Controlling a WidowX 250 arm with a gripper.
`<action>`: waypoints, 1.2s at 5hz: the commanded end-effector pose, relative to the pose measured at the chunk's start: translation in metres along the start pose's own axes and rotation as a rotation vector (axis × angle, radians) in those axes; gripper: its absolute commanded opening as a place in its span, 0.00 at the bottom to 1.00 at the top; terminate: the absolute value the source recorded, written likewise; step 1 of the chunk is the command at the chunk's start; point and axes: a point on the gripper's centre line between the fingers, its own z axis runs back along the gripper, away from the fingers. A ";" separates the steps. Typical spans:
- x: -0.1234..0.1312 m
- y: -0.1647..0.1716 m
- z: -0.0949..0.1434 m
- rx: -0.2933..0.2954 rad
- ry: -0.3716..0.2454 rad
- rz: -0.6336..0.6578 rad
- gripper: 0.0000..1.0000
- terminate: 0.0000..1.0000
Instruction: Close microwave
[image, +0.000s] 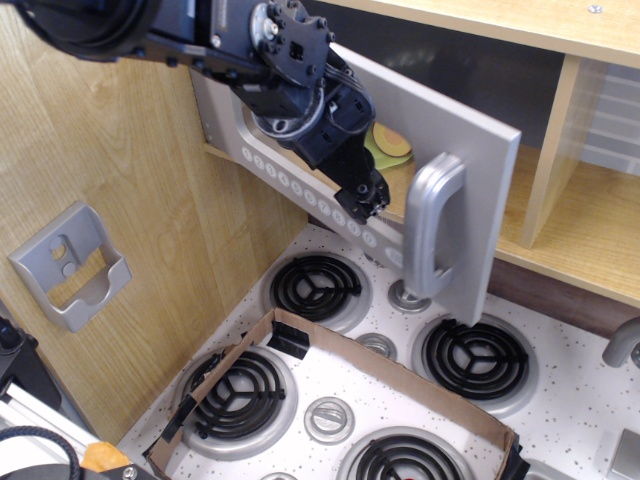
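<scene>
The microwave's silver-grey door (460, 150) stands almost shut across the wooden compartment, with its far right edge a little way out from the front. A row of round white buttons (320, 205) runs along its lower edge and the chunky silver handle (432, 225) is at its right end. My black gripper (368, 200) presses against the door's face just left of the handle; its fingers look shut. The green plate with a red fruit (388, 145) shows through the door's window.
A toy stove with black coil burners (318, 283) and silver knobs (329, 418) lies below. A brown cardboard strip (390, 370) crosses the stove. A small grey holder (70, 265) hangs on the left wooden wall. A wooden divider (555, 130) stands at the right.
</scene>
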 end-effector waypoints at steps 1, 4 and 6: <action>0.034 0.001 0.005 0.016 -0.086 -0.045 1.00 0.00; 0.059 0.005 -0.009 -0.015 -0.155 -0.124 1.00 0.00; 0.072 0.007 -0.014 -0.030 -0.168 -0.177 1.00 0.00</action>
